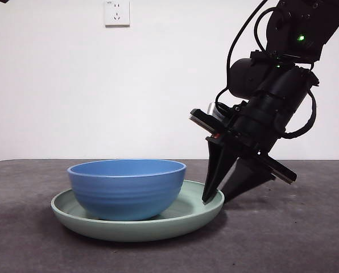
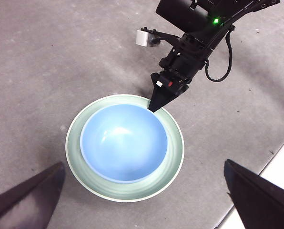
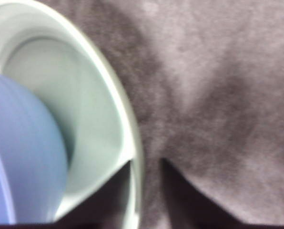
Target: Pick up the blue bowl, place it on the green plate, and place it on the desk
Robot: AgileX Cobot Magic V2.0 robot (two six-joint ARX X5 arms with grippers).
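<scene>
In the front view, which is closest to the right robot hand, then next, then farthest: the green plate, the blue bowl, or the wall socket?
From the right end effector:
1. Green plate: its rim sits right between the tips, on the side the arm comes from.
2. Blue bowl: on the plate, just past that rim.
3. Wall socket: high on the back wall, far across the desk.

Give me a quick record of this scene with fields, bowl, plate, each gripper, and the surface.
bowl: round, deep blue bowl sitting upright inside the plate, empty
plate: wide, shallow pale green plate flat on the desk, holding the bowl
right gripper: right gripper at the plate's rim, one black jaw inside the rim and one outside; clear of the bowl
left gripper: left gripper open, high above the plate, holding nothing
surface: dark grey matte desk
wall: white, with a power socket
</scene>
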